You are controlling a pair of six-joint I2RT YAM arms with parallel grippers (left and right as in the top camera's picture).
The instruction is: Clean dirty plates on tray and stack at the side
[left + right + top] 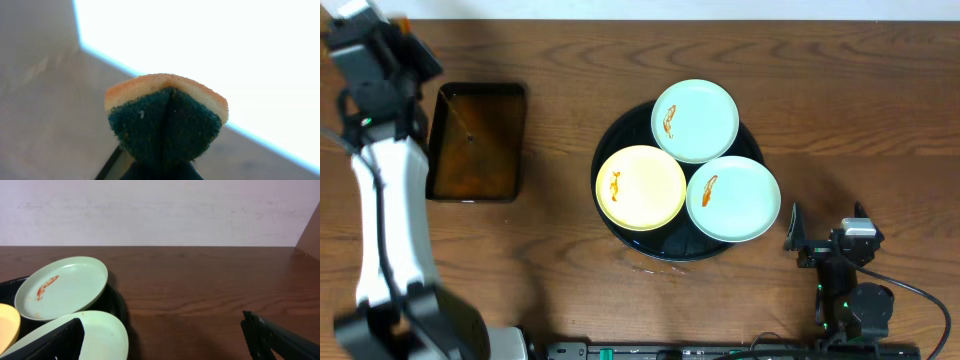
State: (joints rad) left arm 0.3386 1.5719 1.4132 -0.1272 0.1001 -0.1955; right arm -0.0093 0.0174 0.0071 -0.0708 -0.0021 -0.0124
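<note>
Overhead: mid-bench, on round black tray [665, 248], far mint plate [695, 120], yellow plate [640, 187] and near mint plate [733, 198], all sauce-smeared; toward left edge, rectangular tray [477, 142].
Left wrist: left gripper [162, 167] clamped on folded sponge [165, 120].
Right wrist: right gripper [165, 342] spread wide, holding nothing, toward near right corner, beside round black tray.

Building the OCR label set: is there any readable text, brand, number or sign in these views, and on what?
No readable text in any view.
The plates, the round black tray, the rectangular tray and the sponge show no print, only sauce smears on the plates.
The dark rail at the bottom edge of the overhead view is too small to tell any marking.
</note>
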